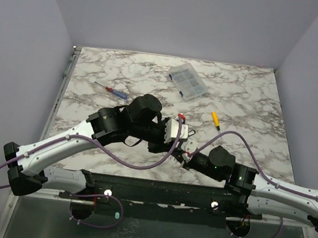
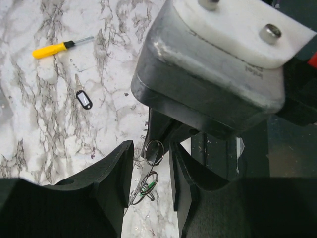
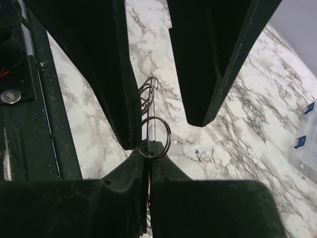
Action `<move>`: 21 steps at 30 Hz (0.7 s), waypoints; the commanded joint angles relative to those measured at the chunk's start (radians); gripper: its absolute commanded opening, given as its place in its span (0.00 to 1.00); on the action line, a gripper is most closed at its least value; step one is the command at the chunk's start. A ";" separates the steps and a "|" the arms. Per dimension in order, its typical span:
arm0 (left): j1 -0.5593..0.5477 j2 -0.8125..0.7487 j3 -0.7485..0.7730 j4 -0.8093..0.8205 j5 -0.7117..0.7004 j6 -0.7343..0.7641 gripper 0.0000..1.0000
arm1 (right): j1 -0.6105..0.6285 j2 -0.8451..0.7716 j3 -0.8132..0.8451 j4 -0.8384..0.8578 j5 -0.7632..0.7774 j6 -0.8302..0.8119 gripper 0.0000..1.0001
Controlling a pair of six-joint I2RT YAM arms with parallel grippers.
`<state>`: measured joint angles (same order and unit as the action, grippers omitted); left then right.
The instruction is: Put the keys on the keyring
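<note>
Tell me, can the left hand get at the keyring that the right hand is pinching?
Probably yes: the left hand is open with one finger on each side of the keyring, and only the right hand grips it.

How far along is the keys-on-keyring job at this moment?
Done: the right gripper is shut on the keyring. In hand: the left gripper stands open, flanking that ring without gripping it. Left: a key with a black tag lies on the table, apart from the ring, not yet threaded on.
</note>
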<state>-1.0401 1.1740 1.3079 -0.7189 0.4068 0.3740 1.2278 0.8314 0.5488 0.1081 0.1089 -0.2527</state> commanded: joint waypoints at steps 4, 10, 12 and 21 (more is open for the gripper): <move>0.002 0.034 0.053 -0.075 0.009 -0.053 0.40 | 0.034 0.000 0.040 -0.011 0.083 -0.035 0.01; 0.003 0.044 0.047 -0.068 -0.019 -0.053 0.40 | 0.054 0.004 0.048 -0.020 0.101 -0.039 0.01; 0.003 0.048 0.046 -0.067 -0.033 -0.053 0.45 | 0.058 0.006 0.049 -0.022 0.105 -0.041 0.01; 0.002 0.062 0.031 -0.063 -0.055 -0.053 0.49 | 0.076 -0.004 0.050 -0.024 0.124 -0.045 0.01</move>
<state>-1.0397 1.2255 1.3334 -0.7704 0.3756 0.3294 1.2907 0.8371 0.5571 0.0658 0.1978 -0.2825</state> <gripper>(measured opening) 0.496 0.057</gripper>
